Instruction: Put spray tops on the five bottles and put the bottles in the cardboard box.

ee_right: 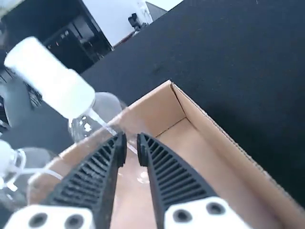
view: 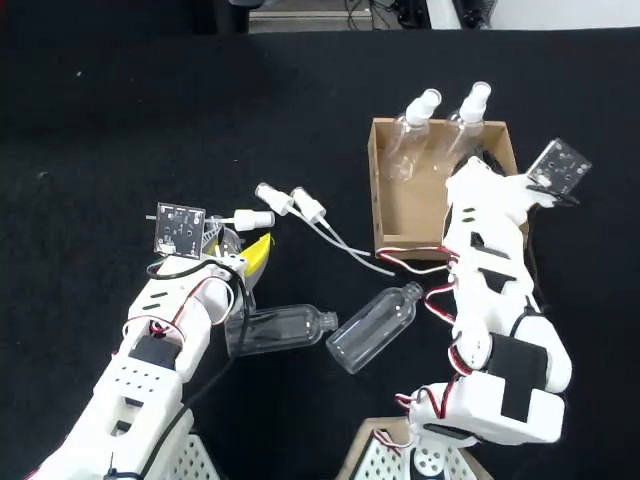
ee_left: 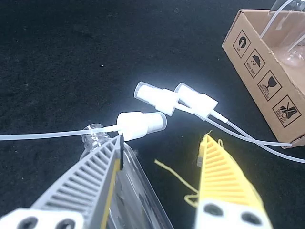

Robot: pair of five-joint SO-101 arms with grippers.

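The left arm (view: 150,370) reaches up from 7 o'clock across the black worktop (view: 110,120) with its wrist tipped down. The left gripper (ee_left: 163,140) hangs with its jaws spread wide, clasping nothing. An uncapped bottle (ee_left: 93,135) lies under its grey jaw, the neck just beside a loose spray top (view: 254,218). At 1 o'clock from that top, two more spray tops (view: 274,198) lie side by side. Two open bottles (view: 285,328) rest on their sides toward 6 o'clock. The cardboard box (view: 412,212) sits at 2 o'clock, with two capped bottles (view: 410,140) leaning on its far wall. The right arm (view: 490,260) extends from 5 o'clock over the box. The right gripper (ee_right: 131,138) points into it, jaws drawn all but together and empty.
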